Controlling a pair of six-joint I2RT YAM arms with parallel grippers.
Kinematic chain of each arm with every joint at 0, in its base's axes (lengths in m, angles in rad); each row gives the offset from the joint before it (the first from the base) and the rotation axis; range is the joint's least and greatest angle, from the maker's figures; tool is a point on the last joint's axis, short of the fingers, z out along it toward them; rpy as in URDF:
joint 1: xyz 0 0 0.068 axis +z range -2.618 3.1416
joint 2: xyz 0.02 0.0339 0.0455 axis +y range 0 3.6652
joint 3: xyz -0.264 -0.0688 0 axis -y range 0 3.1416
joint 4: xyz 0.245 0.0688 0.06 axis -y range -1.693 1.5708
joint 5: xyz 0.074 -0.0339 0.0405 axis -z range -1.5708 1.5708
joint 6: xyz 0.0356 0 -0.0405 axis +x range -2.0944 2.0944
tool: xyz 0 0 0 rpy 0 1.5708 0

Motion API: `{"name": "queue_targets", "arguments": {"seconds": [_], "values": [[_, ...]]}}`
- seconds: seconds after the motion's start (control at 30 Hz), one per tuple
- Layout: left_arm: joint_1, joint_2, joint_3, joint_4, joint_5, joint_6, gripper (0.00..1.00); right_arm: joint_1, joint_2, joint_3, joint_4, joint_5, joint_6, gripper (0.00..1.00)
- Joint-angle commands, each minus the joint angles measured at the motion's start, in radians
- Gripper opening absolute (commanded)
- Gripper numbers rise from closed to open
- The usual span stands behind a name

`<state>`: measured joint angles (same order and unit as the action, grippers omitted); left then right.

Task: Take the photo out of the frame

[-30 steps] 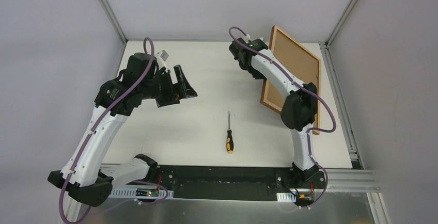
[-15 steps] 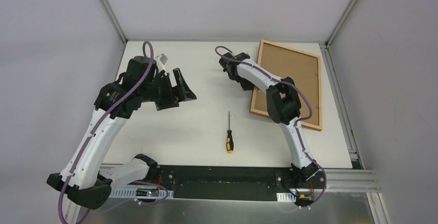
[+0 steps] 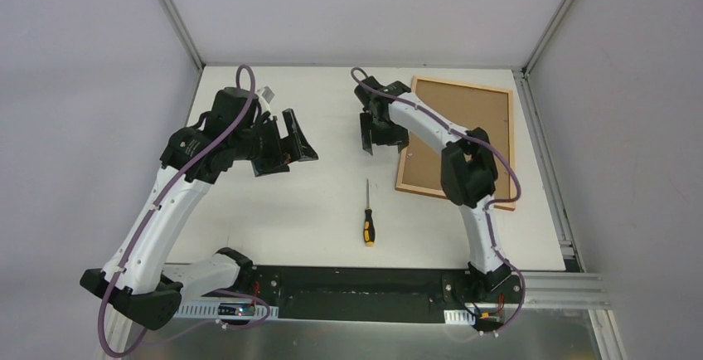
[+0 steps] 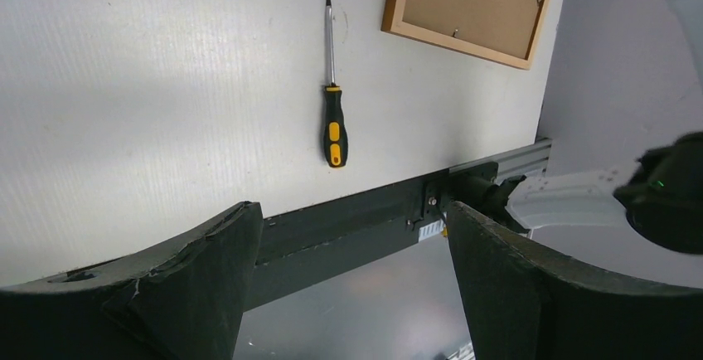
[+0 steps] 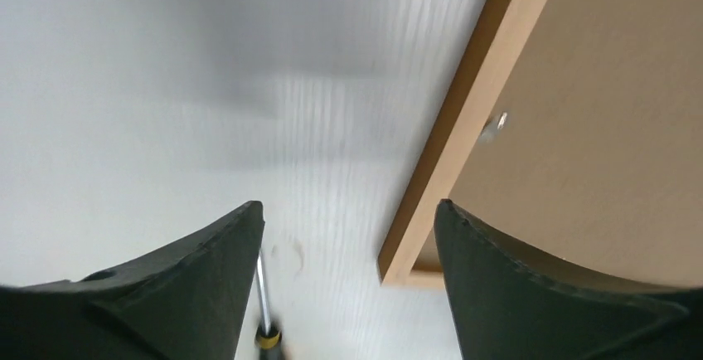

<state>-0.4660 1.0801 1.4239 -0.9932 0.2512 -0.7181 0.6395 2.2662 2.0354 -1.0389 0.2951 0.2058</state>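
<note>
Step in hand: the frame (image 3: 477,111) is judged to be set up for opening; the photo has not yet been taken out.
Frame: laid flat on the bench (image 3: 315,202), cork-brown back upward.
Photo: not seen; it is presumed to be hidden under the frame's back.
Right claw (image 5: 348,211): held just beside the frame's left edge, fingers spread apart, nothing gripped.
Right arm: stretched forward over the frame's left part, elbow raised, wrist pointed down.
Left claw (image 4: 350,215): spread wide and empty, hung well left of the frame.
Screwdriver (image 3: 367,217): laid near the frame's near-left corner, untouched.
Next move: a small metal tab (image 5: 495,125) on the frame's back probably has to be turned aside, for which a fine, well-aligned touch is required.
</note>
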Motion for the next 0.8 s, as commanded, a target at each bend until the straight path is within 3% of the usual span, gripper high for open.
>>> {"name": "queue_targets", "arguments": {"seconds": [0.0,0.1,0.23,0.47,0.63,0.7,0.77], "values": [[-0.010,0.015,0.008,-0.014,0.006,0.015,0.84,0.031,-0.298,-0.290,0.097,-0.345,0.121,0.94],[-0.010,0.016,0.004,-0.013,0.010,0.022,0.84,0.065,-0.484,-0.565,0.266,-0.478,0.168,0.99],[-0.010,0.017,-0.012,-0.009,0.019,0.026,0.85,0.155,-0.632,-0.826,0.376,-0.497,0.223,0.99],[-0.009,0.056,-0.022,0.010,0.060,0.014,0.85,0.352,-0.639,-0.961,0.469,-0.216,0.437,0.98],[-0.010,0.064,-0.035,0.034,0.086,-0.009,0.86,0.449,-0.571,-0.914,0.406,0.024,0.449,0.77],[-0.009,0.061,-0.046,0.041,0.090,-0.017,0.85,0.457,-0.561,-0.919,0.405,0.060,0.447,0.62],[-0.010,0.059,-0.053,0.045,0.093,-0.027,0.85,0.457,-0.547,-0.944,0.435,0.052,0.444,0.56]]}}
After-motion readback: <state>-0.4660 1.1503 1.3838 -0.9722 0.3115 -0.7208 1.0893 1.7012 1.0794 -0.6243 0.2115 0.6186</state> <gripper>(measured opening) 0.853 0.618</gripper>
